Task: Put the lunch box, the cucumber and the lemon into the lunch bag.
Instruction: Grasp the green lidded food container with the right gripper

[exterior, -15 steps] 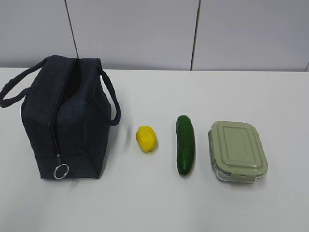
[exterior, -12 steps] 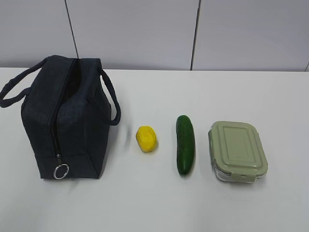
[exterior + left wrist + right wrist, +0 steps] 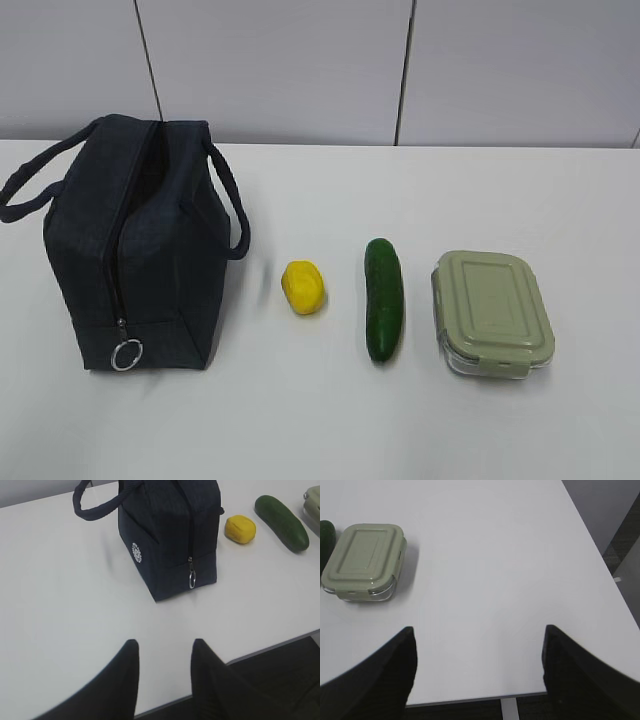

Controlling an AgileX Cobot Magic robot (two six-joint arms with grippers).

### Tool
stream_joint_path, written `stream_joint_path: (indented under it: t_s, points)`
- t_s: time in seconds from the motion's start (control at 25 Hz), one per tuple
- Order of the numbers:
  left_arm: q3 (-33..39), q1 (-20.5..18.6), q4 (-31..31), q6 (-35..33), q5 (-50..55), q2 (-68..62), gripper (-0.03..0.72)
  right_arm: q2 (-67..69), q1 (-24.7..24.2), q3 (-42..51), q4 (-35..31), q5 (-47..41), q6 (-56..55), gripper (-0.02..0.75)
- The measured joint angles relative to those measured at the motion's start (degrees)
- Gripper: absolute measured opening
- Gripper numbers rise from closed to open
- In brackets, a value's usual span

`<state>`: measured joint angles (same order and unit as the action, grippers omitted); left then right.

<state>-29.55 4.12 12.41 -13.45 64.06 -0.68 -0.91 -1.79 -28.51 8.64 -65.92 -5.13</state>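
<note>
lunch bag (image 3: 135, 245): stands upright at the left of the table (image 3: 320, 420), well apart from the wall behind; zipper runs over its top and down the near end, ring pull (image 3: 126, 354) hanging low on that end.
lemon (image 3: 303, 287): on the table just right of the bag, apart from it.
cucumber (image 3: 383, 298): right of the lemon, lying lengthwise front to back, between lemon and box.
lunch box (image 3: 492, 312): rightmost, lid on, near the cucumber but not touching.
row: bag, lemon, cucumber, box from left to right.
</note>
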Motion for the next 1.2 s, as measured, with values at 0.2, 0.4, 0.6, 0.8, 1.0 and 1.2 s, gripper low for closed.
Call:
stream_joint_path:
  t_s: [0.2,0.4,0.6,0.8,1.0,1.2]
  points:
    - [0.0,0.0,0.0,0.0,0.0,0.0,0.238,0.0,0.0,0.0,0.0,0.0,-0.1,0.583]
    - [0.0,0.0,0.0,0.0,0.0,0.0,0.238,0.0,0.0,0.0,0.0,0.1,-0.1,0.583]
    - [0.0,0.0,0.0,0.0,0.0,0.0,0.238,0.0,0.0,0.0,0.0,0.1,-0.1,0.582]
    - [0.0,0.0,0.0,0.0,0.0,0.0,0.238,0.0,0.0,0.0,0.0,0.1,-0.1,0.582]
    - [0.0,0.0,-0.1,0.0,0.0,0.0,0.238,0.0,0.0,0.0,0.0,0.1,-0.1,0.582]
    - [0.0,0.0,-0.1,0.0,0.0,0.0,0.238,0.0,0.0,0.0,0.0,0.1,-0.1,0.582]
